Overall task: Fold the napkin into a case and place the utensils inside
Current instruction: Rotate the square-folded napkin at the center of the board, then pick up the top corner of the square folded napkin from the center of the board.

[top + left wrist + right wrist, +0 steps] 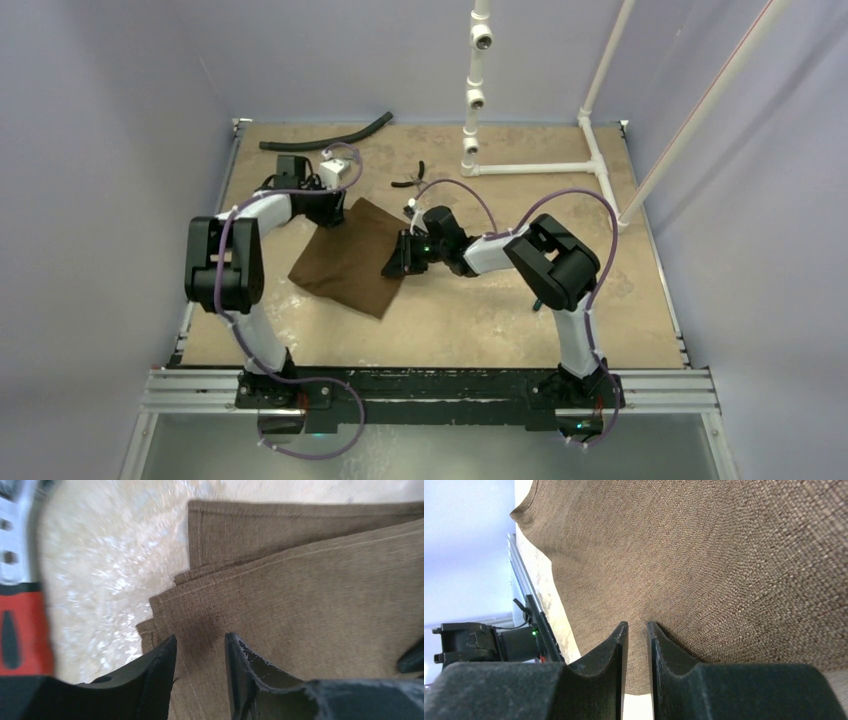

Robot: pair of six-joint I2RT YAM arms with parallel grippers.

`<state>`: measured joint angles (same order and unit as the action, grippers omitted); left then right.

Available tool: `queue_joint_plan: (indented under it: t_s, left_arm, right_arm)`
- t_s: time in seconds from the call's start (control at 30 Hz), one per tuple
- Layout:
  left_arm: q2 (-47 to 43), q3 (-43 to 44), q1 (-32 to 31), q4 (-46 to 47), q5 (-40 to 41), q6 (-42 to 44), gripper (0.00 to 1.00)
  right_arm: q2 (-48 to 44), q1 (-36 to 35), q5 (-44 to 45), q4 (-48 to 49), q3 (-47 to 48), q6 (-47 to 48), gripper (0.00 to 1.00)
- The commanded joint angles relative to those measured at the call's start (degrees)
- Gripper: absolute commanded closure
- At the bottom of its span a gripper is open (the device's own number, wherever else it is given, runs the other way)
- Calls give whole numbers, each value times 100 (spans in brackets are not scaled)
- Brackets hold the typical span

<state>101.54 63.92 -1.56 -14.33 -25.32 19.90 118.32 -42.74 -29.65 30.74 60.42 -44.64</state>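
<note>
Napkin: the dark-brown, roughly square woven cloth napkin (345, 262) lies on the tan mottled tabletop (480, 310) between the two arms, turned diamond-wise, with one arm at each side of it.
Layers: the left wrist view shows several hemmed edges stepped one over another at the corner, so the cloth is already doubled there.
Left gripper: the left gripper (200, 637) sits over that layered corner with its black fingers spread. Cloth lies flat in the gap and nothing is pinched.
Right gripper: the right gripper (637, 627) has its fingers drawn nearly together on the napkin's opposite edge. The fabric runs into the narrow slot between them, which is not yet closed on the cloth.
Handling: the napkin is probably light, limp and coarse-woven. It should grip well, but it will sag and drag, and stacked layers may slide apart if only the top one is caught.
Where to hold: a hem or corner looks best, with all layers taken together. Two spaced holds would keep a fold line straight.
Nearby: a red-handled wrench (22, 630) lies just beside the left corner and could snag the cloth.
Utensils: no cutlery can be made out in these views.
</note>
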Motion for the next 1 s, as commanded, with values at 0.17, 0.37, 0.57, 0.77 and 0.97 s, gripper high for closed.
queue_joint_plan:
  t_s: [0.17, 0.37, 0.57, 0.77, 0.97]
  left_arm:
    - [842, 387, 25, -12, 254, -472, 65]
    - [574, 410, 29, -35, 153, -515, 64]
    - [35, 250, 32, 178, 227, -522, 57]
    - [201, 239, 25, 429, 370, -507, 58]
    - [704, 493, 32, 310, 343, -518, 59]
  right_arm:
    - [-222, -17, -107, 332, -365, -145, 77]
    - [-262, -17, -168, 459, -521, -229, 77]
    - [-302, -15, -189, 575, -619, -274, 78]
    - [-344, -15, -193, 576, -628, -268, 78]
    - [-347, -20, -197, 618, -667, -284, 80]
